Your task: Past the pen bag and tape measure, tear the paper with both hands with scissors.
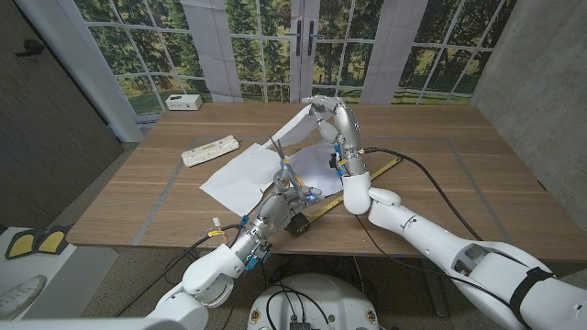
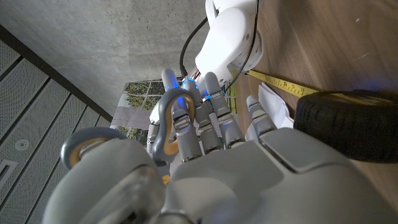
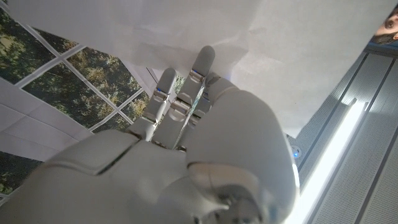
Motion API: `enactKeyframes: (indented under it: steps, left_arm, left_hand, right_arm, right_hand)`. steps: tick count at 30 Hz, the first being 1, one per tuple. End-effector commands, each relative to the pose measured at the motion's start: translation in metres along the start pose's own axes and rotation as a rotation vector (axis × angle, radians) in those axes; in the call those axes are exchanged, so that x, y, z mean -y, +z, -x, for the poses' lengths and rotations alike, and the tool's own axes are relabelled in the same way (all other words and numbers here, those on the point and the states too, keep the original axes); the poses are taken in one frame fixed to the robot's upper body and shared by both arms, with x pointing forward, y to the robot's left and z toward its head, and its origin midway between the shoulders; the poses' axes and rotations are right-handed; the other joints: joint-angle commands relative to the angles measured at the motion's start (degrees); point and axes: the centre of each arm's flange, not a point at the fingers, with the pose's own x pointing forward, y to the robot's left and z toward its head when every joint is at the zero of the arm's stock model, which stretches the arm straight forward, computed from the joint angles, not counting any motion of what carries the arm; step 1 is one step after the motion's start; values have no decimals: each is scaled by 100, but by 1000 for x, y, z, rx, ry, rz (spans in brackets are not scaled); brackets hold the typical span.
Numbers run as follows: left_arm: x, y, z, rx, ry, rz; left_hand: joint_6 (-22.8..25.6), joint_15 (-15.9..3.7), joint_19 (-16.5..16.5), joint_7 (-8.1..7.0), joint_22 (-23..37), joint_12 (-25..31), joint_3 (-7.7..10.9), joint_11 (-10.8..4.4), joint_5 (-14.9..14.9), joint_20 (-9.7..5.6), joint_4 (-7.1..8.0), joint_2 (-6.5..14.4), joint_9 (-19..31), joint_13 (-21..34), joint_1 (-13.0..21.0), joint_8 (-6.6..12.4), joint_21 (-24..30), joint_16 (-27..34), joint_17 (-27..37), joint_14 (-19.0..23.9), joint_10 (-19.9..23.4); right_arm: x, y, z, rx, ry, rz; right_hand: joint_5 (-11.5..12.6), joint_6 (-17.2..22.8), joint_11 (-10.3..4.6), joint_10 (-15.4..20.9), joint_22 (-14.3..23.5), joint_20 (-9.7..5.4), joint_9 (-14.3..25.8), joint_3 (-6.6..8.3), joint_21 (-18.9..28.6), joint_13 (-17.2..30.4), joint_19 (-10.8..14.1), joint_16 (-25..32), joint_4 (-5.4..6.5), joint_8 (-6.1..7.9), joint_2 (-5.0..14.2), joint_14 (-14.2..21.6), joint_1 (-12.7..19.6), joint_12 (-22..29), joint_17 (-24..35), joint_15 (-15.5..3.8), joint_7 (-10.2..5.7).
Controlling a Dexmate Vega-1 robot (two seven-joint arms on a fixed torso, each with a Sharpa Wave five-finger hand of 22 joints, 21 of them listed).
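The right arm is reaching in from the right side, elbow bent low and forearm rising steeply, carrying the right hand (image 1: 328, 111) high above the tabletop. Its fingers (image 3: 166, 93) are curling together and pinching the paper (image 1: 295, 128), lifting that sheet up by its edge. The left arm is coming in from below, forearm angling upward toward the middle, with the left hand (image 1: 286, 188) sitting lower than and nearer than the right hand. The left hand is gripping the scissors (image 2: 166, 118), fingers (image 2: 214, 112) threading through the grey handle loops, blades pointing up toward the right hand
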Motion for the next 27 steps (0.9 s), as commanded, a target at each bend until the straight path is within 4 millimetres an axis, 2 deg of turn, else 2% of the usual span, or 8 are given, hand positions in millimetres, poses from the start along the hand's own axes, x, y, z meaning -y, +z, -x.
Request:
enactKeyframes:
  steps: [1,10,15,27]
  left_arm:
    - [3,-6,-5,-29,-33,15]
    - [5,-7,-6,-21,-47,37]
    - [6,-8,-6,-14,-47,50]
    - [11,-10,-3,-7,-45,52]
  left_hand:
    - [-256,-235,-49,327,8,125,3,-50,-8,3,17,-12,26,13,-28,31,7,42,8,12,41]
    - [-253,-234,-41,332,7,130,5,-47,-8,2,17,-3,26,2,-30,30,10,42,0,12,46]
    - [-242,-234,-37,326,7,136,8,-33,-7,2,18,5,30,1,-30,36,12,45,0,15,48]
    - [-238,-252,-27,325,6,152,12,-52,-5,1,15,22,34,6,-23,35,15,49,-3,12,49]
  right_arm:
    - [2,8,1,-26,-8,-142]
    - [9,16,8,-68,-18,-268]
    - [13,16,12,-165,-22,-426]
    - [13,15,18,-277,18,-575]
  right_hand:
    - [75,22,-25,41,-12,-873,192,-61,275,69,-188,-55,-11,50,-33,66,-1,-54,68,-165,-33]
    - [88,61,33,87,-19,-874,260,-73,493,151,-353,-74,-12,33,-25,113,6,-69,110,-163,-21]
    - [88,55,49,96,-22,-869,293,-76,546,173,-400,-75,-8,33,-25,135,1,-73,123,-161,-15]
    - [93,62,213,192,-15,-885,468,-43,689,268,-452,-38,-21,77,2,250,41,-4,174,-154,86]
